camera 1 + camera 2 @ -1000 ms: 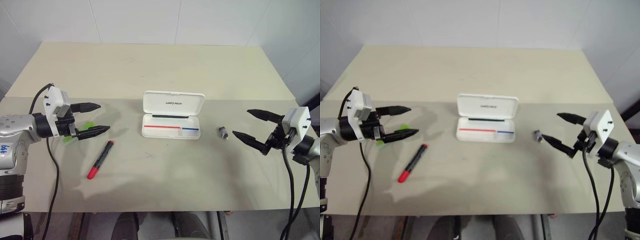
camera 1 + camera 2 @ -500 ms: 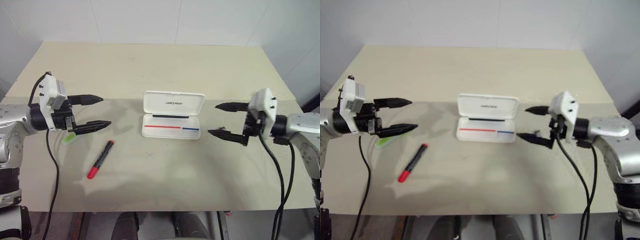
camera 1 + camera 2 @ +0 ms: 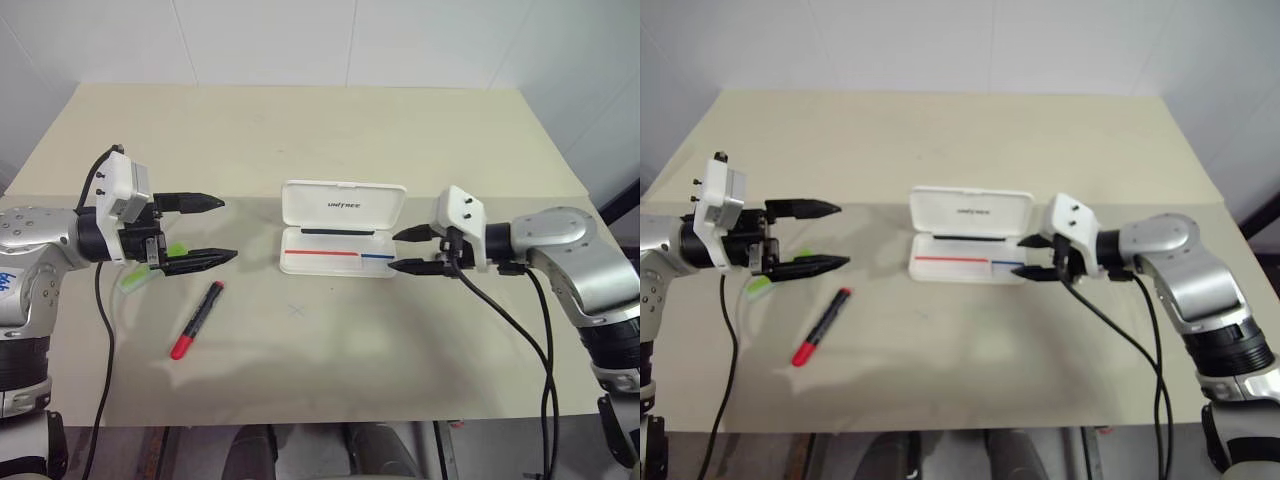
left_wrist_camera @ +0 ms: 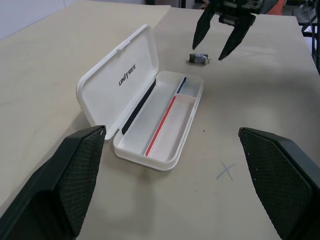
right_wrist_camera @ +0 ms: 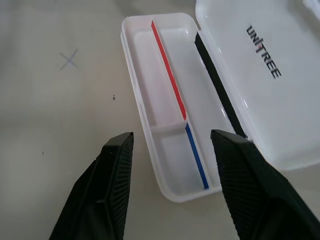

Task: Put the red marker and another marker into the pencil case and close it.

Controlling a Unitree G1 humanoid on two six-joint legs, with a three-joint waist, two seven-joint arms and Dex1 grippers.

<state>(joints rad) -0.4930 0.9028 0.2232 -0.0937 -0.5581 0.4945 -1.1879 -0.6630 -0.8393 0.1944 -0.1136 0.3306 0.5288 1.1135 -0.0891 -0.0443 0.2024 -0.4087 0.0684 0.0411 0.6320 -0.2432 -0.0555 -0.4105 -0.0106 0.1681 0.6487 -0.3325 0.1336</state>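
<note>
- Left eye view: the right gripper (image 3: 408, 251) has swung in from the right edge of the frame to centre right, its tips now just beside the right end of the pencil case (image 3: 341, 248). Its jaws have narrowed from their earlier wide spread but a clear gap remains and they hold nothing. The left gripper (image 3: 214, 230), at centre left, has drifted only slightly toward the middle; its jaws stand wide and empty.
- Same view: the red marker (image 3: 197, 319) lies untouched at lower left, below the left gripper. The lime-green marker (image 3: 139, 272) peeks out under that gripper, partly hidden. The case sits open at centre, lid up, tray empty.
- Left wrist view: between the 2 wide fingers (image 4: 63, 179) the open case lies at centre; the right gripper shows at the upper right above a small grey bit (image 4: 201, 58).
- Right wrist view: the 2 fingers (image 5: 109, 184) frame the near end of the tray with its red and blue lines.
- Judgement: neither marker is picked yet; the right arm looks set to steady the case, leaving pickups to the left.
</note>
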